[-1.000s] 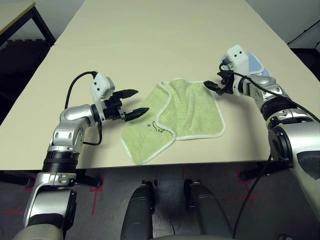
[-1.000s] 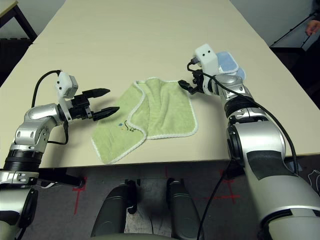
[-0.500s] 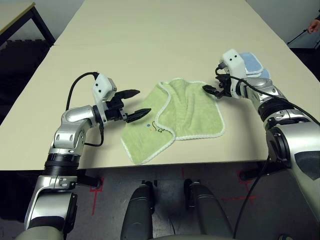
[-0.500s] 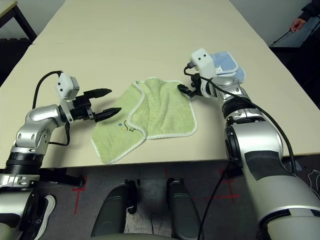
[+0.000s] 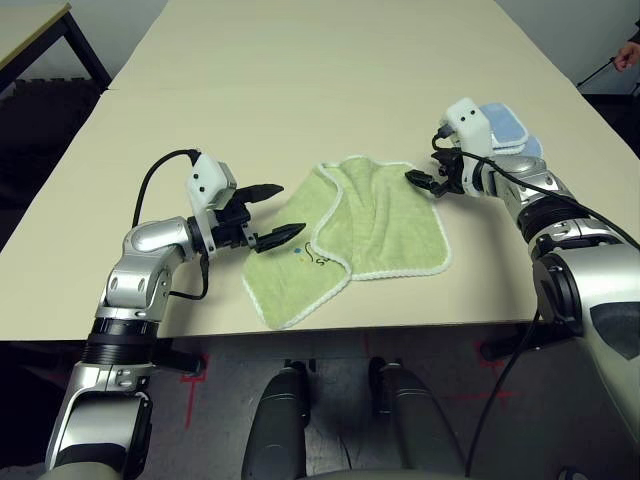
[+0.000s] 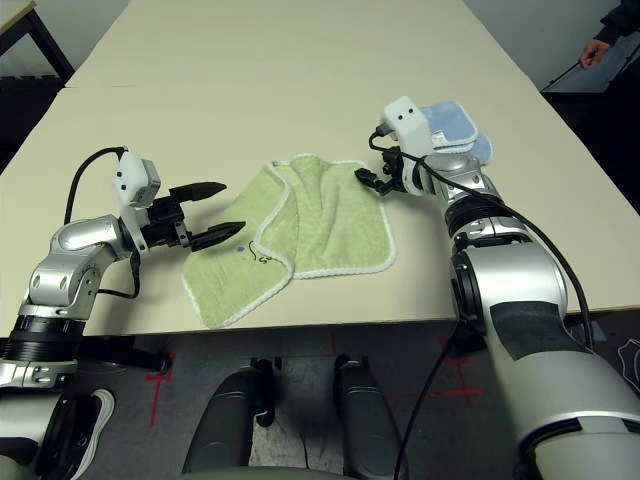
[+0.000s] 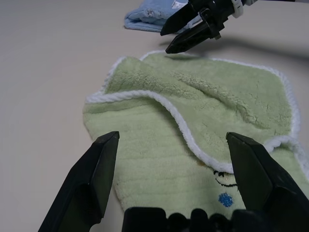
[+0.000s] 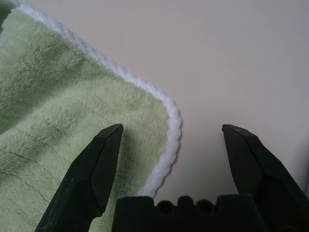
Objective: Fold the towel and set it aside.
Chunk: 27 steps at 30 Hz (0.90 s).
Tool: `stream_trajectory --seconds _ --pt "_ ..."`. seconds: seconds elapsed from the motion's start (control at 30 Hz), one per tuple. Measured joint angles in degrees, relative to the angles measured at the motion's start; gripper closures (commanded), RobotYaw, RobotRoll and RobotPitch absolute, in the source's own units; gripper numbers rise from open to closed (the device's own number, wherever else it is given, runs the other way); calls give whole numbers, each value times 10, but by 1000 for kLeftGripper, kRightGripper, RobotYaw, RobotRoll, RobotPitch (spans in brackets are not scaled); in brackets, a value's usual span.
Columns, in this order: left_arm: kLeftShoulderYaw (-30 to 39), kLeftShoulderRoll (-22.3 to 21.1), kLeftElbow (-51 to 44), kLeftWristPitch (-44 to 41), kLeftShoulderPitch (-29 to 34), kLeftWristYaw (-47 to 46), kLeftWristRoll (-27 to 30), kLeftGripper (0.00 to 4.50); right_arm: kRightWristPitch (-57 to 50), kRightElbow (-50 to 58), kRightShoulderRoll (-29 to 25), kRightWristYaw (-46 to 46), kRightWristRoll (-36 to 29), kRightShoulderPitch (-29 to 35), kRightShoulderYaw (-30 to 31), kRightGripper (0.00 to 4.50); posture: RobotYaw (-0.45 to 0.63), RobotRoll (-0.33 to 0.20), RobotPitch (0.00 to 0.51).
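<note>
We hold both jaws wide, left gripper (image 5: 272, 211) and right gripper (image 5: 421, 180) flanking the towel (image 5: 345, 240) mid-frame, seemingly readying edge grabs.

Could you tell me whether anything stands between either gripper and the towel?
Nothing visible does. The left gripper hovers open at the towel's left edge, the right gripper open at its far right corner. The blue towel lies behind the right gripper, out of the way.
</note>
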<state>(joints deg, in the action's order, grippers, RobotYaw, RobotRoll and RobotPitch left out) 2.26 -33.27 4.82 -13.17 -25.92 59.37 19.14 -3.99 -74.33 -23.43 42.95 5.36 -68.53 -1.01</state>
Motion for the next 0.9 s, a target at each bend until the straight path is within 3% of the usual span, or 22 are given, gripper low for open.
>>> stream_trajectory --seconds 0.5,0.9 --pt "14 -7 -68 -45 14 -34 35 0 28 13 -4 41 -22 -4 -16 36 78 0 345" --pt "19 -15 -90 -68 16 -49 45 0 14 26 3 40 -18 -16 -8 36 100 0 350"
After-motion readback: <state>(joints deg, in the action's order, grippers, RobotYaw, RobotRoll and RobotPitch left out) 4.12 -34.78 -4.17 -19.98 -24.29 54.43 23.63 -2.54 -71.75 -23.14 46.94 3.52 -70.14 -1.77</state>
